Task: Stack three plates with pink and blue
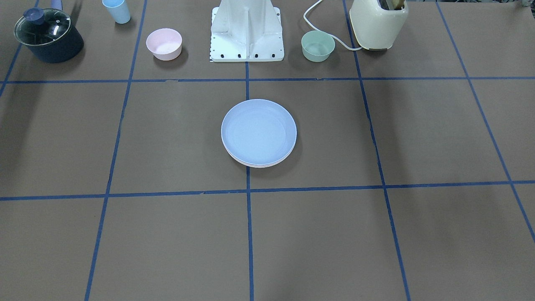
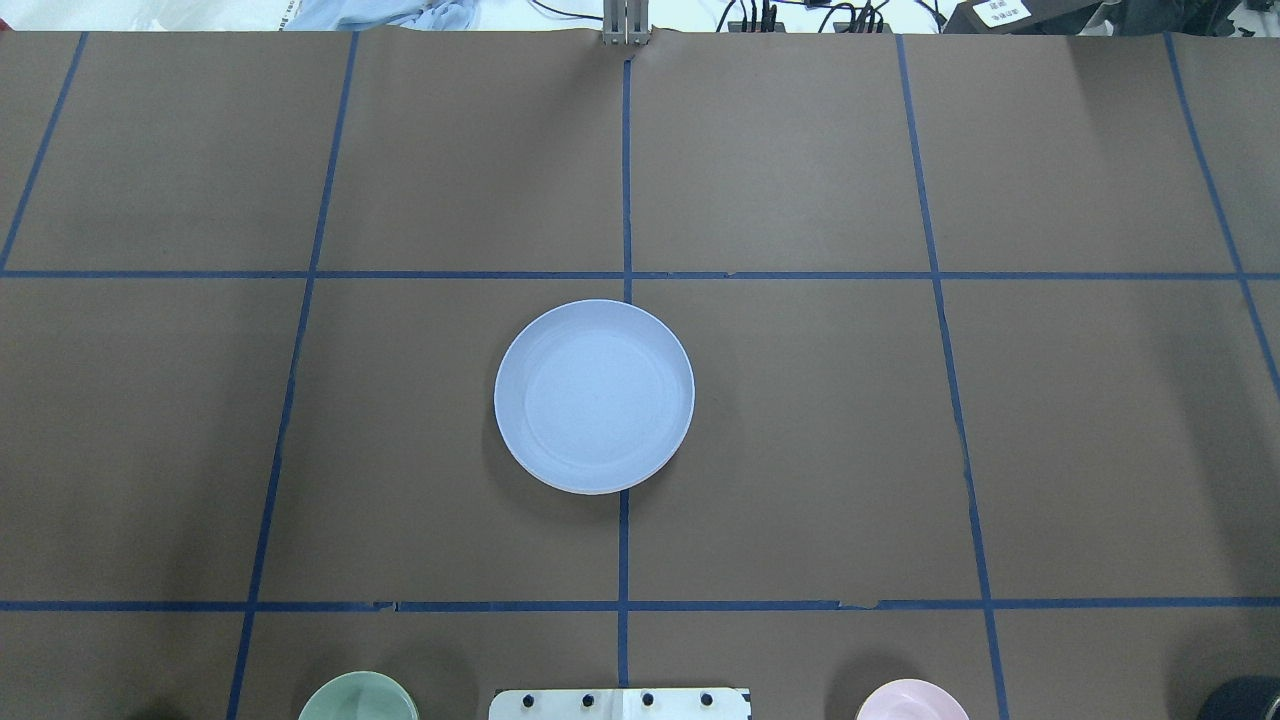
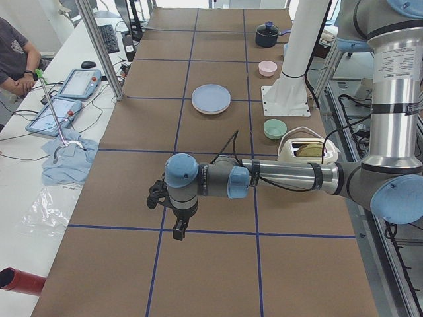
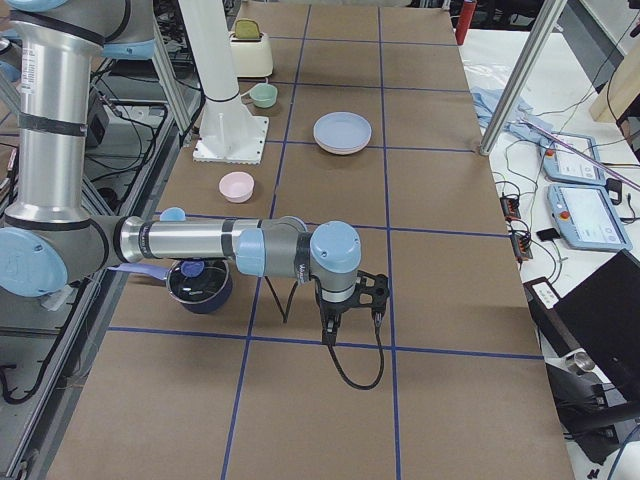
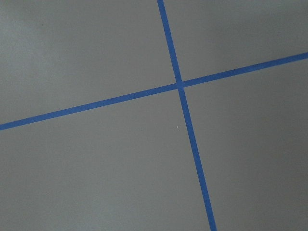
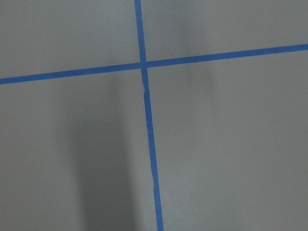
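A light blue plate (image 1: 258, 130) lies on top of a stack at the table's middle, also in the overhead view (image 2: 594, 395). Pale rims of the plates under it (image 1: 256, 165) show at the stack's front edge; I cannot tell their colours. My left gripper (image 3: 179, 231) shows only in the exterior left view, far from the stack, pointing down over the table. My right gripper (image 4: 327, 332) shows only in the exterior right view, also far from the stack. I cannot tell whether either is open or shut. Both wrist views show only brown table and blue tape lines.
Along the robot's side stand a small pink bowl (image 1: 164, 43), a small green bowl (image 1: 318, 45), a cream toaster (image 1: 378, 23) with its cord, a dark lidded pot (image 1: 49, 35), a blue cup (image 1: 117, 10) and the white robot base (image 1: 246, 31).
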Controlling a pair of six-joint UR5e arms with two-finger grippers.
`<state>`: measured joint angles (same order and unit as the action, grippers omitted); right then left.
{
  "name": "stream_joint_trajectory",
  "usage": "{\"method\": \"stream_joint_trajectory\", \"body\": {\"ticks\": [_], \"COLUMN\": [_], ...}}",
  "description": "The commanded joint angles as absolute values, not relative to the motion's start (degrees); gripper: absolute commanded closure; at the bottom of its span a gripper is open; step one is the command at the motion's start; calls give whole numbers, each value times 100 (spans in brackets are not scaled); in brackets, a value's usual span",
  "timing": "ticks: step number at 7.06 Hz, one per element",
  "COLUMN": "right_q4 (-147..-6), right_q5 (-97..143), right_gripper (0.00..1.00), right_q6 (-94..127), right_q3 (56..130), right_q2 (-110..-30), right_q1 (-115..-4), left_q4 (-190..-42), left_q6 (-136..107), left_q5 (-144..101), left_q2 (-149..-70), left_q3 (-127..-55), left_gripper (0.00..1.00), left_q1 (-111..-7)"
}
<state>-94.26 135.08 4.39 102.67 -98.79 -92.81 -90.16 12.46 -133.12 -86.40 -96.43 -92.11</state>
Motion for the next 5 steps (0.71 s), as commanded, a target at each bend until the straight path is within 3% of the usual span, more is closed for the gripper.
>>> {"method": "stream_joint_trajectory", "body": {"ticks": [1, 5], "right_q4": [-9422, -9422], "right_q5": [13517, 13526], "right_gripper": [0, 0], "right_q6": [439, 439], "right_q3": [10266, 10257], "right_q2": [-9879, -9879], "right_q1": [-9281, -9281], "left_q4": [-8991, -9018], "left_q6": [1117, 501], "left_q5": [-13376, -13658], "left_q2": [-8640, -8631], "left_q3": [-9642, -9677], "left_gripper": [0, 0], "left_q1": [-9211, -9211]}}
